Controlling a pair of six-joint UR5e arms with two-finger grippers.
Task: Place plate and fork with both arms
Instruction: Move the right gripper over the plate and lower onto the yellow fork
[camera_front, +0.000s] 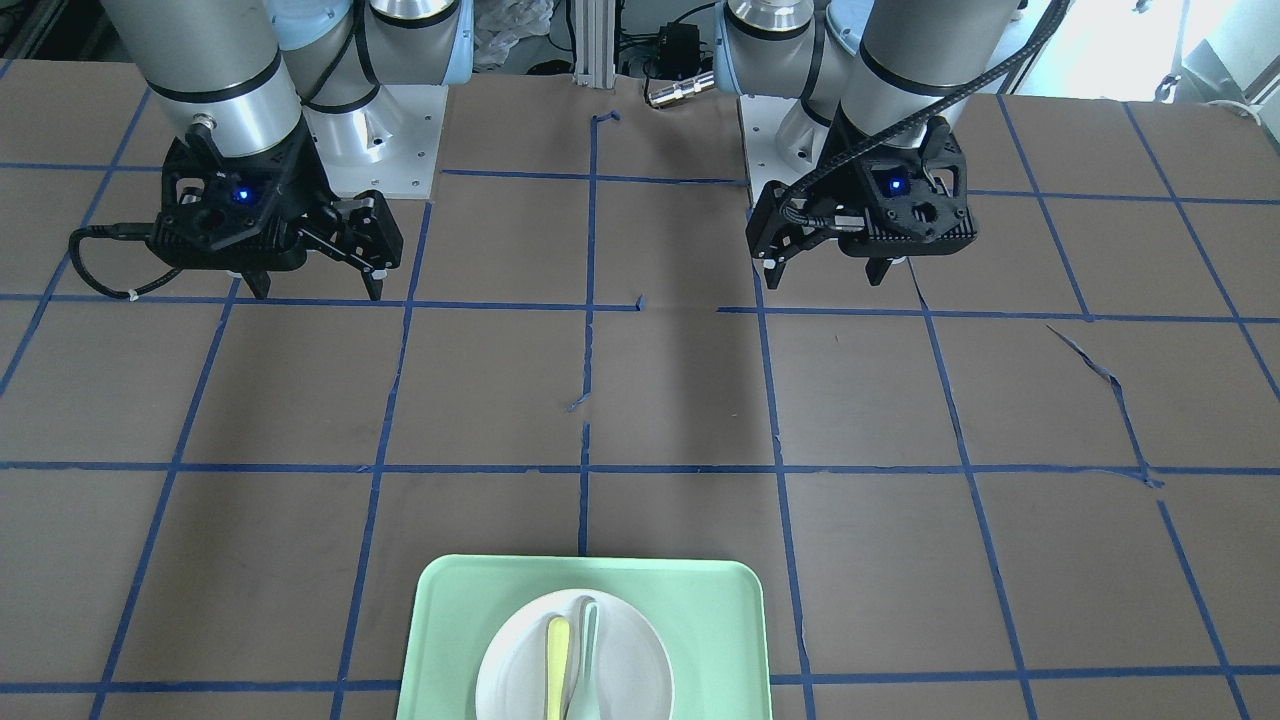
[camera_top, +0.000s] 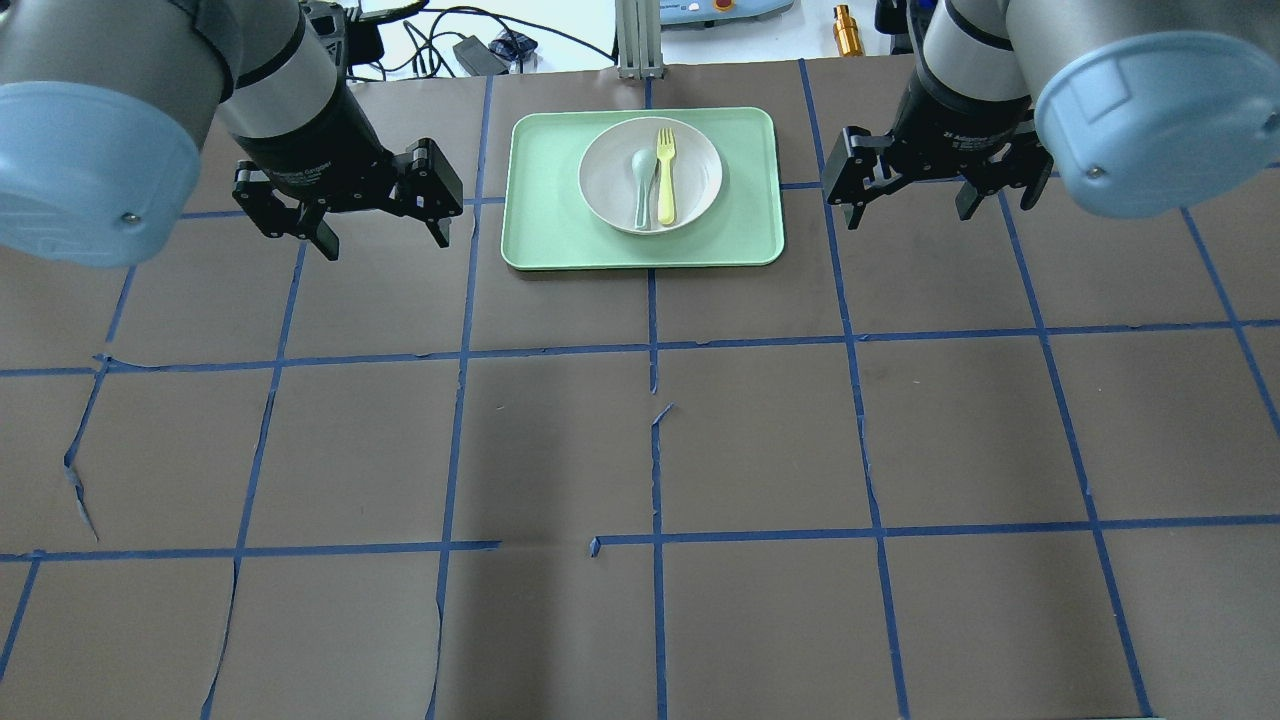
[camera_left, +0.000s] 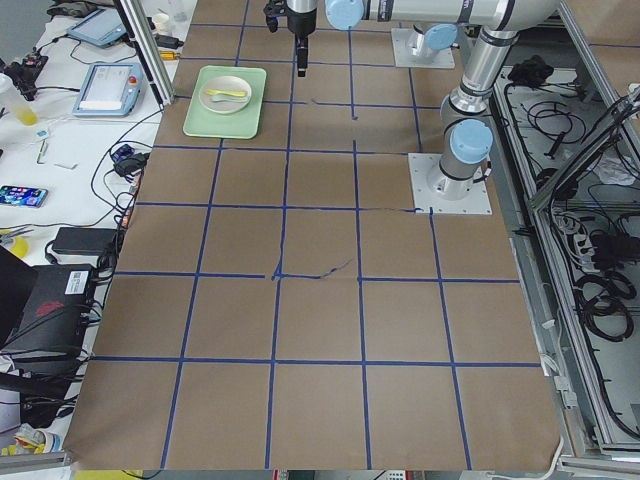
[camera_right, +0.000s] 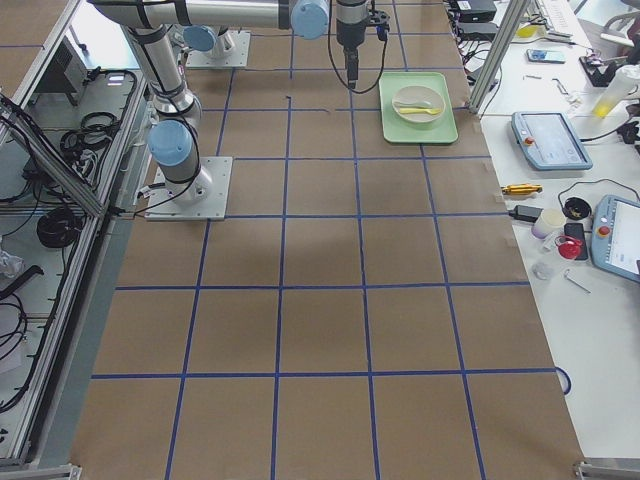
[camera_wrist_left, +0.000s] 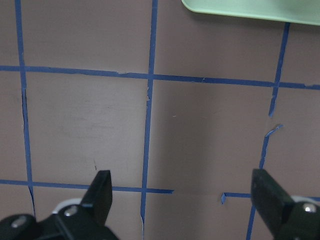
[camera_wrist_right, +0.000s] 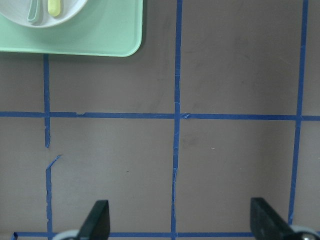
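The white plate (camera_top: 692, 165) sits on a light-green tray (camera_top: 545, 200) at the far middle of the table. The yellow fork (camera_top: 665, 185) lies in the plate next to a grey-green spoon (camera_top: 641, 185). The plate (camera_front: 520, 670) and fork (camera_front: 556, 665) also show in the front view. My left gripper (camera_top: 383, 243) is open and empty, hovering left of the tray. My right gripper (camera_top: 912, 217) is open and empty, hovering right of the tray. The right wrist view shows the plate's edge (camera_wrist_right: 70, 12) and the fork's handle (camera_wrist_right: 54, 6) ahead to the left of the right gripper (camera_wrist_right: 180, 220).
The table is brown paper with a grid of blue tape. The left wrist view shows the tray's corner (camera_wrist_left: 250, 10) ahead of the left gripper (camera_wrist_left: 182, 200). The arm bases (camera_front: 375, 150) stand at the robot's side. Cables and devices lie beyond the table's far edge.
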